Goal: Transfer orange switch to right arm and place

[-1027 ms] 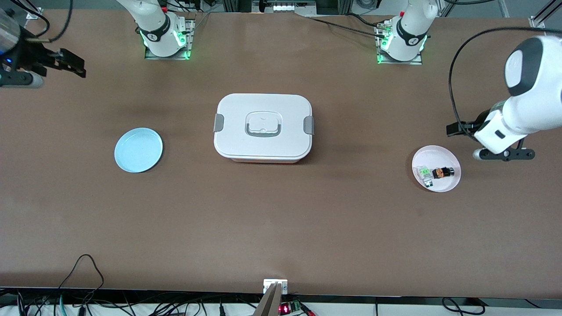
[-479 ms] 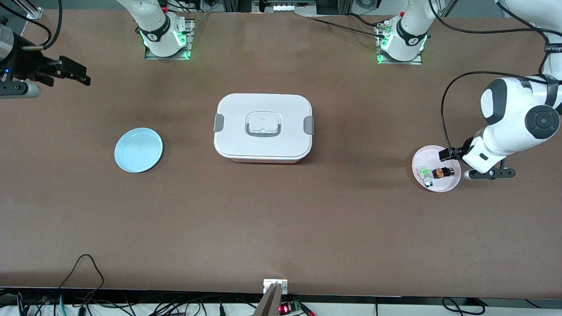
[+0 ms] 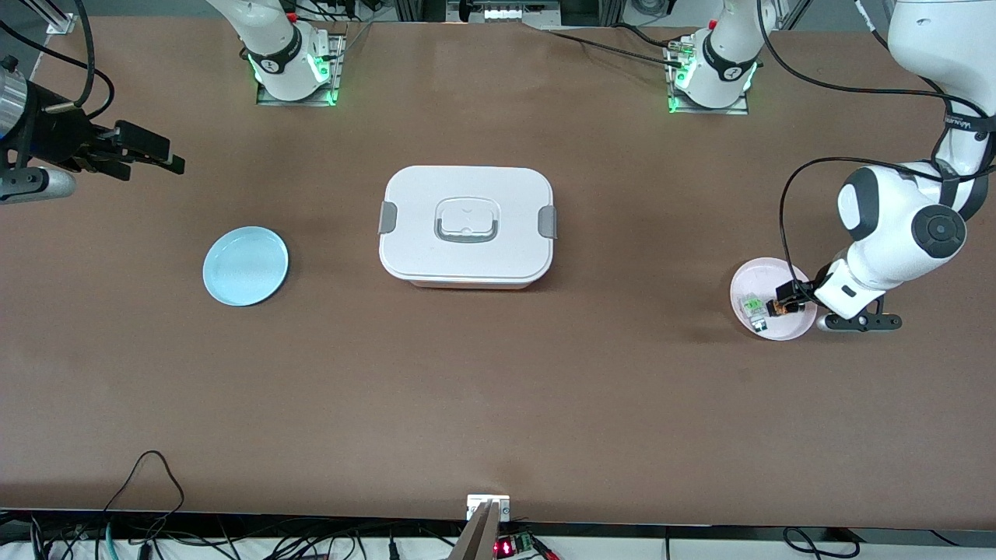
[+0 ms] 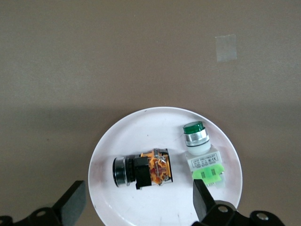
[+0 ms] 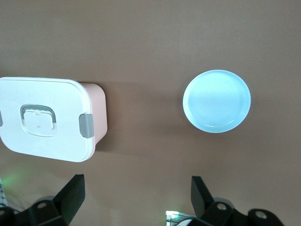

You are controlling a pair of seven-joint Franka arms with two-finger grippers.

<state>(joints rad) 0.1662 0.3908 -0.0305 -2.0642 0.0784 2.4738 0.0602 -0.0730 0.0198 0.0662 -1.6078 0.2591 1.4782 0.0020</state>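
The orange switch (image 4: 143, 169), black with an orange and copper end, lies on its side on a small white plate (image 4: 141, 129) at the left arm's end of the table. In the front view the switch (image 3: 773, 309) is partly covered by my left gripper (image 3: 787, 296). The left gripper (image 4: 136, 209) hovers over the plate, open, above the switch and apart from it. My right gripper (image 3: 152, 152) is open and empty, up in the air at the right arm's end of the table; it also shows in the right wrist view (image 5: 136, 197).
A clear part with a green top (image 4: 200, 150) lies beside the switch on the same plate (image 3: 759, 268). A light blue plate (image 3: 245, 266) sits toward the right arm's end. A white lidded box (image 3: 467, 225) stands mid-table. A tape patch (image 4: 225, 48) is on the table.
My left arm has swung in and come down over the white plate, bringing its open gripper above the switch. My right gripper has drifted a little toward the table's middle.
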